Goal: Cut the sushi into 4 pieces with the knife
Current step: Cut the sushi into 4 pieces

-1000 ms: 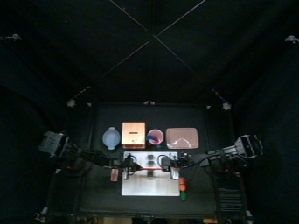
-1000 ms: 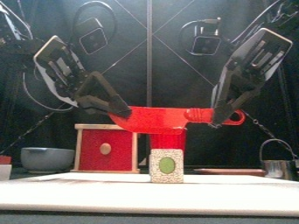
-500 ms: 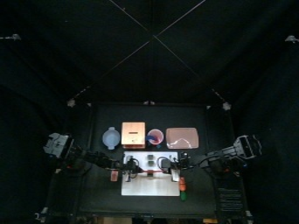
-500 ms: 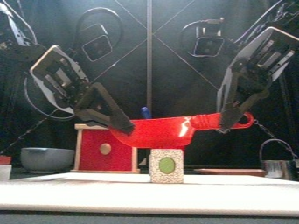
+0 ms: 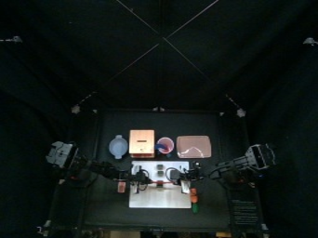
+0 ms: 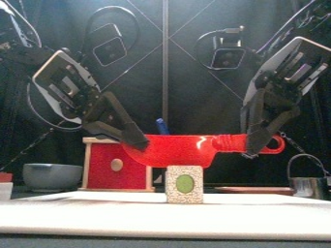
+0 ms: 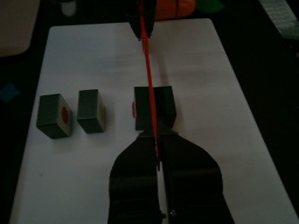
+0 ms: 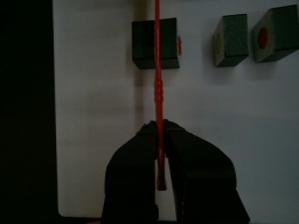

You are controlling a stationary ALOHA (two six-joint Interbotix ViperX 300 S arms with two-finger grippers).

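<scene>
Red toy knife (image 6: 195, 147) held level and edge-down over the white cutting board (image 7: 222, 87), gripped at both ends. The left gripper (image 6: 130, 143) is closed on the blade end and the right gripper (image 6: 253, 143) is closed on the handle. With a grip at each end, the blade probably cannot twist and the downward push is shared between the arms.

The sushi lies on the board in three parts. Two thin pieces, one (image 7: 52, 114) and the next (image 7: 91, 109), stand apart from each other. A thicker block (image 7: 163, 109) stands apart from both.

Both wrist views show the blade as a thin red line crossing the middle of the thicker block. That placement suggests a cut into halves, which would bring the count to four.

In the front view the blade's lower edge is at the block's top. Whether they touch cannot be told.

The two cut pieces stand to one side, clear of the blade's path. The wooden box (image 6: 116, 165) and blue-grey bowl (image 6: 52, 175) stand behind the board on the worktop.
</scene>
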